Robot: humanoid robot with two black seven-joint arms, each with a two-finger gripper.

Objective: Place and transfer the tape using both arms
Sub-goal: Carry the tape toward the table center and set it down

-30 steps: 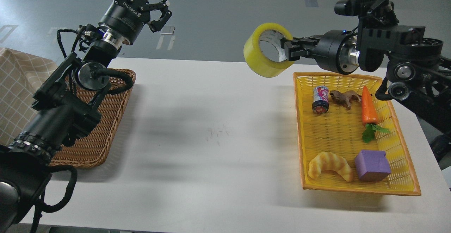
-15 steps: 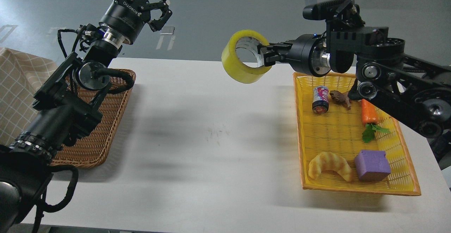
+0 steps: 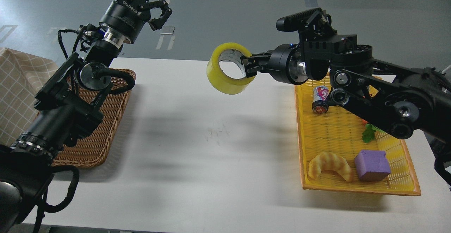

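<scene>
The tape (image 3: 225, 80) is a wide yellow roll with a grey-white core. It hangs in the air above the white table (image 3: 211, 148), left of the yellow basket. My right gripper (image 3: 247, 67) is shut on the roll's right wall, one finger inside the core and one outside. My right arm reaches in from the right, over the yellow basket. My left gripper (image 3: 158, 6) is open and empty, held high at the back left above the far end of the wicker tray. The tape is well to the right of it.
A brown wicker tray (image 3: 105, 131) lies at the left under my left arm. A yellow basket (image 3: 338, 138) at the right holds a small can (image 3: 320, 100), a croissant (image 3: 329, 165), a purple block (image 3: 372, 164) and green leaves (image 3: 370, 132).
My right arm has carried the tape leftward and slightly down, from above the yellow basket's far corner out over the table. It now covers the carrot and toy animal. The left arm has barely moved.
</scene>
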